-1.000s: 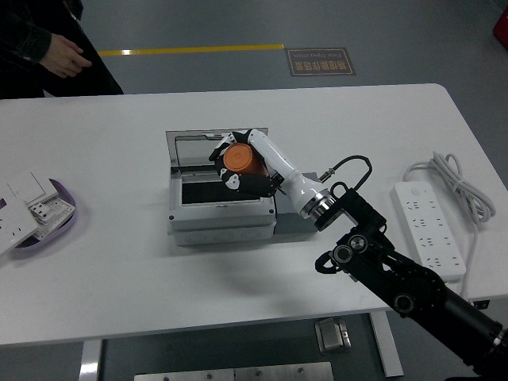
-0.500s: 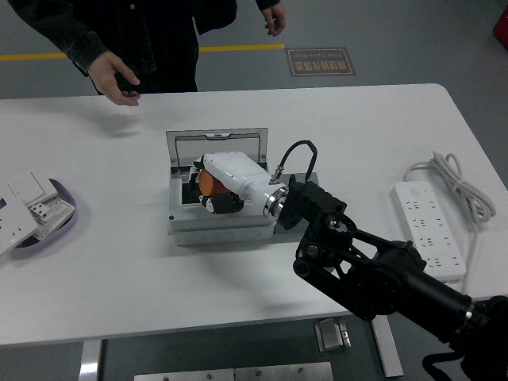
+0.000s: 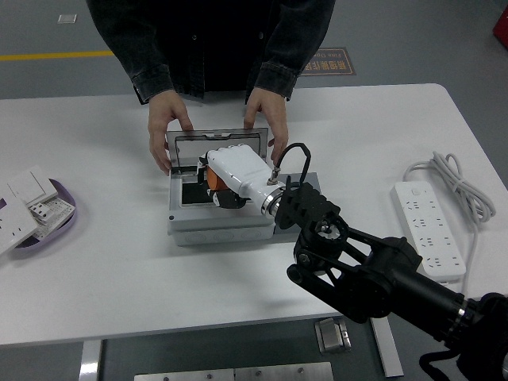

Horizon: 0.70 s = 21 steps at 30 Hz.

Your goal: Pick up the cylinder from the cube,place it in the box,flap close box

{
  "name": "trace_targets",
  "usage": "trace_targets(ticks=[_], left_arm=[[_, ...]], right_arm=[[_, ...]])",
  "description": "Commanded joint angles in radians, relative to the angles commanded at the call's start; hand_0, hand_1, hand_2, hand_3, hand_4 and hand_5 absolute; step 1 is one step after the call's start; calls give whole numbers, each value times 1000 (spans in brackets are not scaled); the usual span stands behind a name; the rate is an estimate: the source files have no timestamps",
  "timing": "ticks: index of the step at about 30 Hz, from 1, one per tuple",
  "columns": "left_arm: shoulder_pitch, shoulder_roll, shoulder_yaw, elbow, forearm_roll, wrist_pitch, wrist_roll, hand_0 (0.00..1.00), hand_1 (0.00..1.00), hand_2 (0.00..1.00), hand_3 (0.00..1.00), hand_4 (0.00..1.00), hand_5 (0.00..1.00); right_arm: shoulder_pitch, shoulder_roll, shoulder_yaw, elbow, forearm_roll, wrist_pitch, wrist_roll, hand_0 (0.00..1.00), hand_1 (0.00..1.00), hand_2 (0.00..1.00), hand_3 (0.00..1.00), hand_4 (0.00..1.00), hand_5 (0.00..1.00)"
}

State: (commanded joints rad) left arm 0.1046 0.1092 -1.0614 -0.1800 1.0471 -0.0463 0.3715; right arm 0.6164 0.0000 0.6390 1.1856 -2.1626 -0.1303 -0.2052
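My right hand (image 3: 216,187), white-backed with black fingers, reaches into the open grey box (image 3: 222,224) from the right and is shut on the orange cylinder (image 3: 213,183), which shows only as a sliver under the hand. The box lid (image 3: 218,144) stands open at the back. A person at the far side holds the lid's two edges, one hand (image 3: 164,129) on its left and one hand (image 3: 262,115) on its right. The grey cube (image 3: 298,223) sits against the box's right side, mostly hidden by my wrist. My left arm is out of view.
A white power strip (image 3: 432,228) with a coiled cord lies at the right. A purple dish (image 3: 55,216) with white switch plates sits at the left edge. My black right arm (image 3: 373,274) crosses the table's near right part.
The person stepped up to the table and took hold of the open lid with both hands. My right hand lowered the cylinder from above the box down into it.
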Motion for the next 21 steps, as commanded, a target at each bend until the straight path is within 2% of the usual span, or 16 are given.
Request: trace_targets(ticks=[3, 4, 9, 10, 15, 16, 21], left_arm=[[0, 0, 1, 0, 0, 0, 0, 632, 632, 607, 647, 724, 249], [0, 0, 0, 0, 0, 0, 0, 632, 632, 607, 647, 724, 250], [0, 1, 0, 0, 2, -1, 0, 632, 632, 607, 647, 724, 250], [0, 1, 0, 0, 2, 0, 0, 633, 632, 607, 647, 723, 250], [0, 0, 1, 0, 2, -1, -1, 633, 632, 607, 647, 723, 250], [0, 0, 1, 0, 1, -1, -1, 633, 632, 608, 647, 724, 251], [0, -1, 2, 0, 0, -1, -2, 633, 632, 608, 647, 724, 251]], right_arm=[[1, 0, -1, -1, 7, 8, -2, 285, 502, 562, 626, 532, 2], [2, 0, -1, -3, 11, 13, -2, 468, 601, 617, 670, 583, 78], [0, 0, -6, -9, 23, 39, -7, 468, 601, 617, 670, 583, 78], [0, 0, -7, -10, 24, 44, -8, 686, 657, 667, 676, 591, 314], [-3, 0, -12, -16, 27, 61, -10, 686, 657, 667, 676, 591, 314], [-4, 0, -12, -16, 27, 62, -10, 776, 692, 702, 696, 732, 353], [-10, 0, -10, -5, 52, 56, 0, 776, 692, 702, 696, 732, 353]])
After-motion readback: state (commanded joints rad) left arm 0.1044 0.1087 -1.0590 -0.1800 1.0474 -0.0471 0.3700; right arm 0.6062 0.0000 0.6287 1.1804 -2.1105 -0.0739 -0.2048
